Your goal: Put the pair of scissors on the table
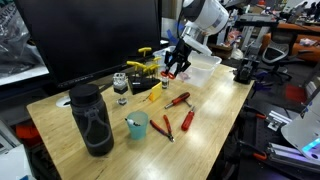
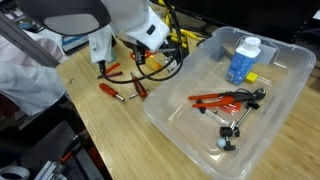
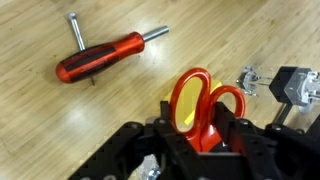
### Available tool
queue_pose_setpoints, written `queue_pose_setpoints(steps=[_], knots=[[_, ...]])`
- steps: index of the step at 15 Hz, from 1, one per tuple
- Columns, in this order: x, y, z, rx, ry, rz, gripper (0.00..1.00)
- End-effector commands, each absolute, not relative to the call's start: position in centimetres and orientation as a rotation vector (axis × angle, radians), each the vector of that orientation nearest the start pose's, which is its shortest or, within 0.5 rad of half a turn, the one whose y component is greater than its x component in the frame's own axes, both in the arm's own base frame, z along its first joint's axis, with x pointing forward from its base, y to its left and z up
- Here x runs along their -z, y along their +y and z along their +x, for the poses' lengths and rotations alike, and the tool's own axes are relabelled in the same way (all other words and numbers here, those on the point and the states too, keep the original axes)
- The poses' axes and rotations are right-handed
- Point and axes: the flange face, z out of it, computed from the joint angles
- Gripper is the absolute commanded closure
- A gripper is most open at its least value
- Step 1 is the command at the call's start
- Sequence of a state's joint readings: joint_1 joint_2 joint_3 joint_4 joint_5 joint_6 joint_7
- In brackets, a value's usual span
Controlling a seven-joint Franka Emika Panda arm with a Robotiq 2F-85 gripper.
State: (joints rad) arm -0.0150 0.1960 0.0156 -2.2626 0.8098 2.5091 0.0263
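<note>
- A tall black bottle (image 1: 92,120) stands upright near the front left corner of the table (image 1: 215,112), whose top is pale wood planks.
- Just to its right, a teal cup (image 1: 137,125) stands by the front edge with a thin tool in it.
- A dark monitor (image 1: 90,35) runs along the back edge. In front of it sit a small jar (image 1: 121,86) and some yellow T-handle hex keys (image 1: 142,68).
- Toward the middle of the table, a red-handled screwdriver (image 1: 178,99) lies flat; the wrist view shows it (image 3: 100,58) with its metal shaft pointing up and right.
- Red-handled pliers (image 1: 187,119) lie nearer the front edge, apart from the screwdriver.
- The gripper (image 1: 176,68) hangs low over the table near the back edge, just left of the bin.
- In the wrist view the jaws of the gripper (image 3: 200,128) pinch the pair of scissors (image 3: 200,98), whose red handle loops stick out over a yellow object on the table.
- Whether the scissors touch the tabletop, I cannot tell.
- A clear plastic bin (image 1: 207,70) sits at the back right corner.
- In an exterior view the bin (image 2: 200,142) holds an upright blue bottle (image 2: 243,60) and a red-and-black tool (image 2: 215,98).
</note>
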Motion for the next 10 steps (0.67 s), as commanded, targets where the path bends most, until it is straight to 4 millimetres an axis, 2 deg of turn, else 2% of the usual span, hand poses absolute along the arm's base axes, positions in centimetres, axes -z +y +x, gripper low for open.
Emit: queue_pose_setpoints(steps=[1,6,8,10], knots=[[-27.4,-0.1,53.2,-0.046,0.794,-2.576,0.79],[-26.0,0.1,51.7,-0.243,0.819,-2.569,0.79],[-25.5,-0.1,51.3,-0.286,0.894,-2.546,0.79],[-25.3,-0.8,51.0,-0.251,1.007,-2.529,0.79]])
